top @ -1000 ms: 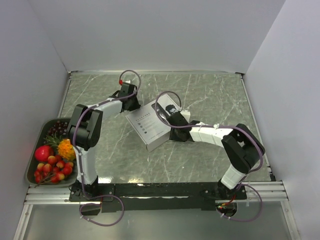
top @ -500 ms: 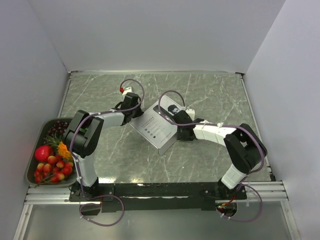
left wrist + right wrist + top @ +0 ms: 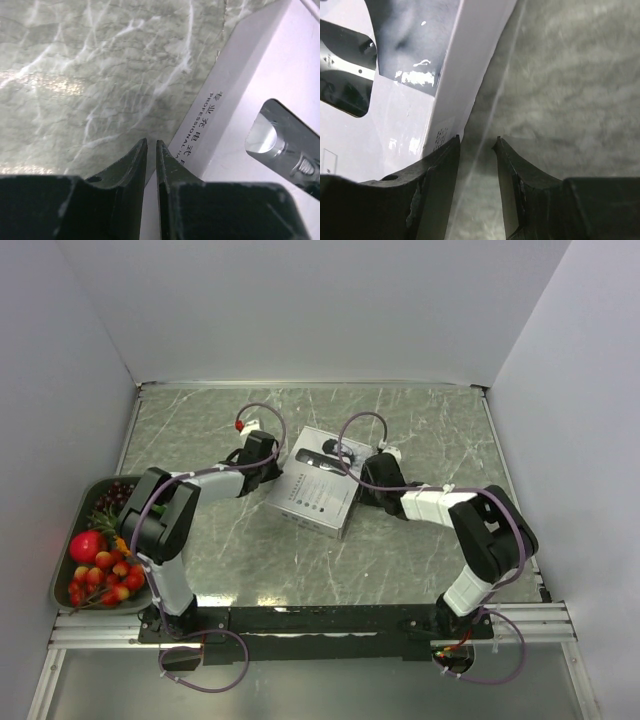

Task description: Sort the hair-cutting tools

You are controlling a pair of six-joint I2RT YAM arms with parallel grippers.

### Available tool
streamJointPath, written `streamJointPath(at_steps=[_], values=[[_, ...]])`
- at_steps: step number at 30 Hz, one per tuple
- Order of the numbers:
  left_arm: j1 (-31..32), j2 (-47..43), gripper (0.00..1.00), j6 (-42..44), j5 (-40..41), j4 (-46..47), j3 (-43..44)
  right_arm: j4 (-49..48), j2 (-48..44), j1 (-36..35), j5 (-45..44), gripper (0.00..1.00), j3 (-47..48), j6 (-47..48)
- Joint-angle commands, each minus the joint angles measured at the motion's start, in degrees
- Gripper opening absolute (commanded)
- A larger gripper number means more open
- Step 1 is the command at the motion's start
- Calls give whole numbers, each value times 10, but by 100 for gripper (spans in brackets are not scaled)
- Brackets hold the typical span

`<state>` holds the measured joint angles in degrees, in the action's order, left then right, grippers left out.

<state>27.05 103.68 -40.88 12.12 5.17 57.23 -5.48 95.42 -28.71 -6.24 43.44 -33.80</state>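
Observation:
The white box (image 3: 312, 492) lies askew in the middle of the table between both grippers. A shiny silver part of the hair clipper (image 3: 277, 142) shows through the box's window in the left wrist view; the window (image 3: 333, 452) looks dark from above. My left gripper (image 3: 274, 464) is at the box's left side. Its jaws (image 3: 150, 144) are shut to a thin slit against the lettered side face (image 3: 212, 115). My right gripper (image 3: 366, 483) is at the box's right edge, open. Its left fingertip (image 3: 451, 147) touches the box wall (image 3: 470, 65), and only table shows between its jaws.
A grey tray (image 3: 68, 532) of colourful fruit sits at the left edge near the left arm's base. White walls close the table on three sides. Bare marble lies behind and in front of the box.
The box has turned counterclockwise and slid a little toward the back. The left gripper came nearer along its left side, and the right gripper moved right and back along its right edge.

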Motion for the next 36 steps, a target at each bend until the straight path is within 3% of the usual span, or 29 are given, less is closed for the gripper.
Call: streamJointPath(at_steps=[1,7,9,17,22,25,26,28,29,36], values=[[92,7,20,-4,-126,-65,0,-111,71,-35,188,49,-17,-54],[104,12,20,-7,-123,-81,14,-75,52,-36,169,49,-12,-51],[103,6,22,-14,-89,-92,17,-30,40,-36,148,50,-10,-44],[103,-54,36,-24,4,-174,45,129,-82,-36,-9,52,2,-19],[103,-122,49,-16,56,-204,53,220,-184,-36,-87,62,43,15],[103,-154,56,-10,77,-219,63,248,-234,-36,-125,83,69,39],[103,-162,62,-10,90,-228,67,272,-243,-36,-141,94,79,50],[103,-182,75,-5,100,-236,79,290,-266,-36,-153,99,105,59],[103,-189,99,-4,116,-244,82,306,-272,-37,-158,99,113,69],[102,-259,99,19,171,-277,122,371,-281,-35,-192,99,206,110]])
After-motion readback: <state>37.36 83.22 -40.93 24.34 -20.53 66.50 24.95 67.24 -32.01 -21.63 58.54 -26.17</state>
